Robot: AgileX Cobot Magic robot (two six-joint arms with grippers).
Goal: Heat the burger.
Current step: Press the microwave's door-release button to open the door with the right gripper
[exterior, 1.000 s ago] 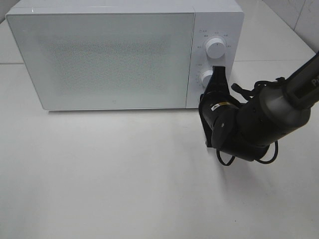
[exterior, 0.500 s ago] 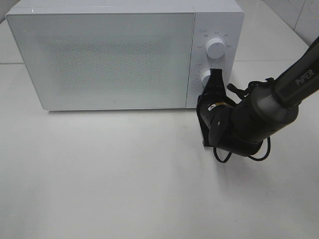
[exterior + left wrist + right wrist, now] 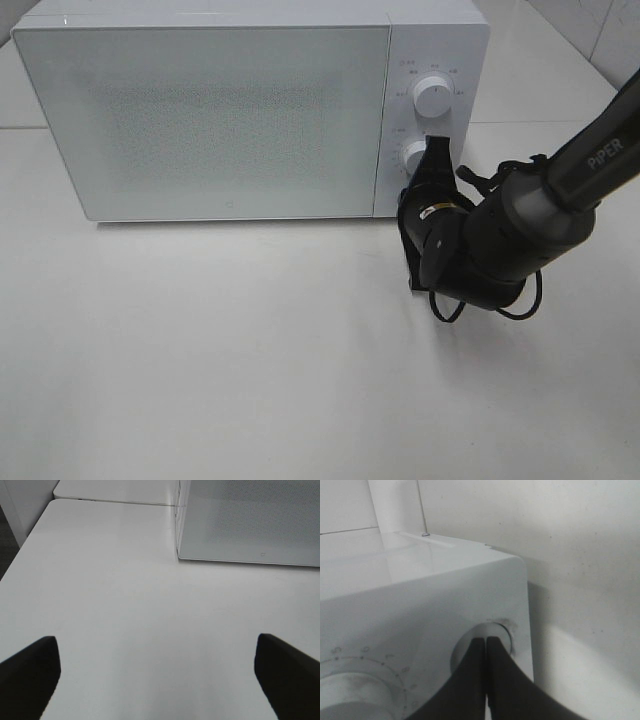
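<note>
Microwave [image 3: 200, 110] with round white knob [image 3: 407, 156] at closed black end effector [image 3: 436, 147].

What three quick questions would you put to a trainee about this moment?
1. Pick one: the right gripper has its tips at which part of the microwave? A, the upper knob; B, the lower knob; C, its top.
2. True or false: the microwave's door stands open.
3. Fill in: the left gripper hangs over bare table with its jaws ____.

Key: 1 B; 2 false; 3 open.
</note>
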